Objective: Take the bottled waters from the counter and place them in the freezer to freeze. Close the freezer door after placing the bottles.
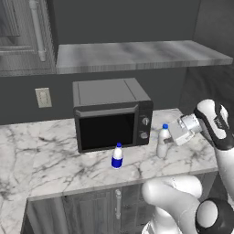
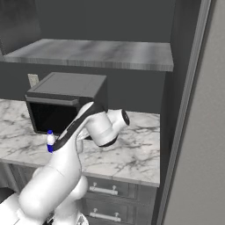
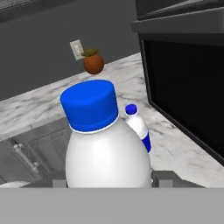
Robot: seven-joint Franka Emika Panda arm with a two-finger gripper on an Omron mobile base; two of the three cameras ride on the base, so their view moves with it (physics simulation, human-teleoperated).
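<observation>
- Overhead, a plain grey wall shelf (image 1: 137,55) runs along the dark grey back wall, above a white marble counter (image 1: 41,157) with grey veins.
- A black microwave (image 1: 112,114) stands on the counter against the wall, door shut, two round knobs at its right.
- A pale wall outlet (image 1: 43,97) sits on the wall left of the microwave; the hand view shows a small potted plant (image 3: 92,62) on the counter just below it.
- Dark grey cabinet fronts with pale bar handles (image 2: 103,190) lie beneath the counter's edge.
- At the right of the right base view, a tall light-grey panel (image 2: 197,132) rises beside the counter.
- The shorter bottle (image 1: 117,156), blue cap and blue label band, stands upright on the counter just before the microwave door.
- The taller bottle (image 1: 162,140), whitish-clear with a blue cap, is held upright off the counter near the microwave's right front corner.
- The fingers (image 1: 170,140) reach in from the right at the taller bottle's upper body; in the hand view the bottle sits between the two grey tips (image 3: 59,183), which are closed on its sides.
</observation>
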